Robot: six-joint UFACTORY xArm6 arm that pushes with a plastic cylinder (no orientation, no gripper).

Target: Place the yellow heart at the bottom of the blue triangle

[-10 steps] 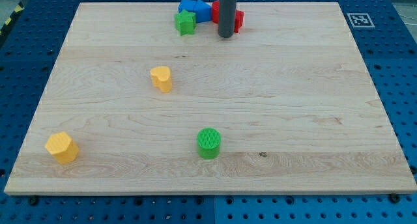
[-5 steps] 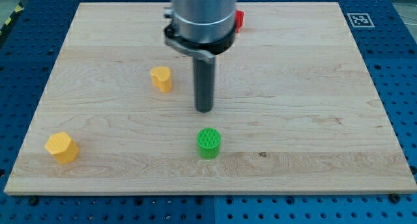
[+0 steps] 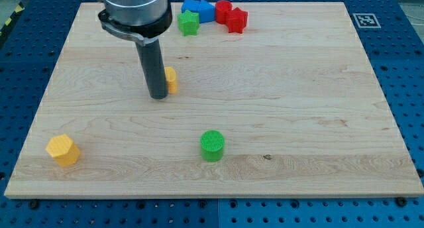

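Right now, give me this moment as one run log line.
tip: at yellow heart, view's left side, contact unclear | blue triangle: view's top, beside green star | heart not yet placed

Bright even overhead light; soft faint shadows; sharp focus, no glare.

I work in a robot lab: my wooden bench (image 3: 298, 109) sits on a blue metal plate with rows of holes (image 3: 407, 69), with a black-and-white marker tag (image 3: 365, 20).

A pale wooden board (image 3: 298, 89) lies on a blue perforated table (image 3: 407, 62) under even light
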